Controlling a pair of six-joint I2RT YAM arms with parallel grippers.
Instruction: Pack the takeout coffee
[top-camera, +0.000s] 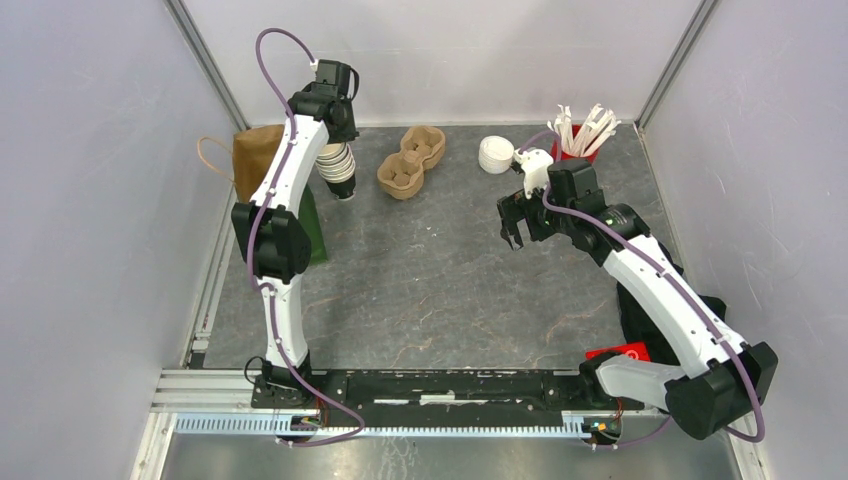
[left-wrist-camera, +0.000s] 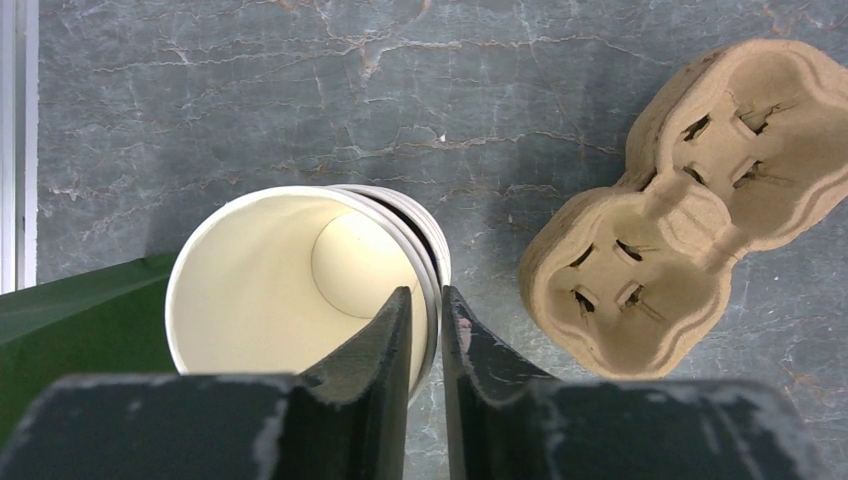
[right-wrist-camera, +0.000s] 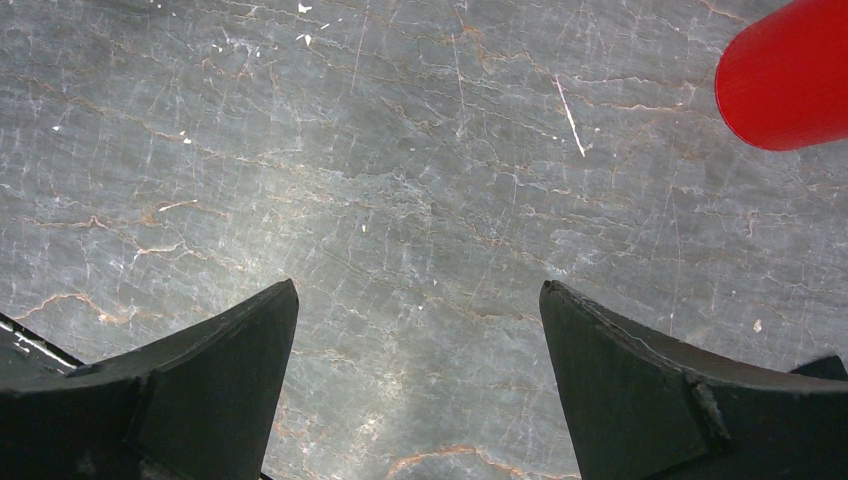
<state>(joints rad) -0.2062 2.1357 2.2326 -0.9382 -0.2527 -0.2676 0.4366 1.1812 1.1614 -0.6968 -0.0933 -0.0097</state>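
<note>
With no lidded coffee in sight yet, the left pincer (left-wrist-camera: 425, 297) is clenched on the rim of the topmost stacked cup (left-wrist-camera: 260, 290) and should lift straight and slowly so only one comes free, while the right pincer (right-wrist-camera: 419, 290) hangs released.

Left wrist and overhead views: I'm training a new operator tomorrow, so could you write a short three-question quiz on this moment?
1. How many wells has the pulp carrier?
2. True or false: the right gripper stands open above bare table.
3. The left gripper pinches: A) the rim of the cup stack; B) the carrier; C) nothing.
Key: 1 two; 2 true; 3 A.
</note>
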